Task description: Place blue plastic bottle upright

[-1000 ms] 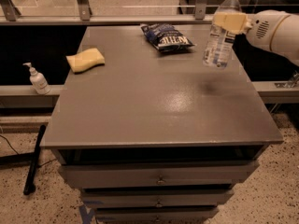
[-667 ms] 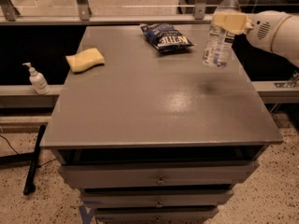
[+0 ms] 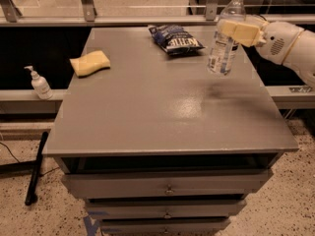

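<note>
Clear plastic bottle [image 3: 220,58] — in matt hand [image 3: 229,31]

Grey bench [image 3: 167,117] with drawers [image 3: 167,186] beneath. On bench: yellow sponge [image 3: 89,63], far-left; dark blue chip bag [image 3: 175,38], far-centre. Left of bench: white pump bottle [image 3: 39,82] (standing on a ledge), black bar [image 3: 37,168] on floor.

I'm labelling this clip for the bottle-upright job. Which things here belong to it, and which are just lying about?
Job: blue plastic bottle, held above the table; gripper, shut on its upper part.
Lying about: chip bag, yellow sponge, white pump bottle beside the table.
</note>
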Available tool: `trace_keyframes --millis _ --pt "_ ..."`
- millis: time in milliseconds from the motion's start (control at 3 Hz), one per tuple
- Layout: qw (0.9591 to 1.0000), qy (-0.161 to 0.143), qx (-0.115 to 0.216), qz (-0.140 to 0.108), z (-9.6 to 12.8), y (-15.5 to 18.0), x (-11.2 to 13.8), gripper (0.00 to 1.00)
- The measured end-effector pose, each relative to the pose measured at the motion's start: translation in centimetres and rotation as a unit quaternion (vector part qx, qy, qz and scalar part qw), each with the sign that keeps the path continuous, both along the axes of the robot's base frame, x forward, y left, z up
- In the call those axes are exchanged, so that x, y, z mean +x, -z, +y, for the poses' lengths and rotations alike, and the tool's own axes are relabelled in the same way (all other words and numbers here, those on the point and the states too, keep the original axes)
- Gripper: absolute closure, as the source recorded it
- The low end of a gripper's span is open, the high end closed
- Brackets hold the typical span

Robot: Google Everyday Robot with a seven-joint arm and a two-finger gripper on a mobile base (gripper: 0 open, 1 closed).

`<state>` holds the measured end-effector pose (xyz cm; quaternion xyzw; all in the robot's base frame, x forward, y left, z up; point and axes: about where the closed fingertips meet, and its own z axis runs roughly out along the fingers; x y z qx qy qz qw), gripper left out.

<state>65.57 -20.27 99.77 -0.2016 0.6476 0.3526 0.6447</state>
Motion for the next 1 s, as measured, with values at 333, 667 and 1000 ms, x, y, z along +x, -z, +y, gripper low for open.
trace_keyframes --millis 333,667,1000 --pt "0.9921 -0.079 -0.067 -0.071 3.4 1.4 -1.4 1.0" --pt "0.9718 -0.122 -0.149 -0.136 5.5 3.5 -2.9 1.0" --pt "0.9521 -0.14 -0.192 -0.193 6.5 5.2 -4.0 1.0"
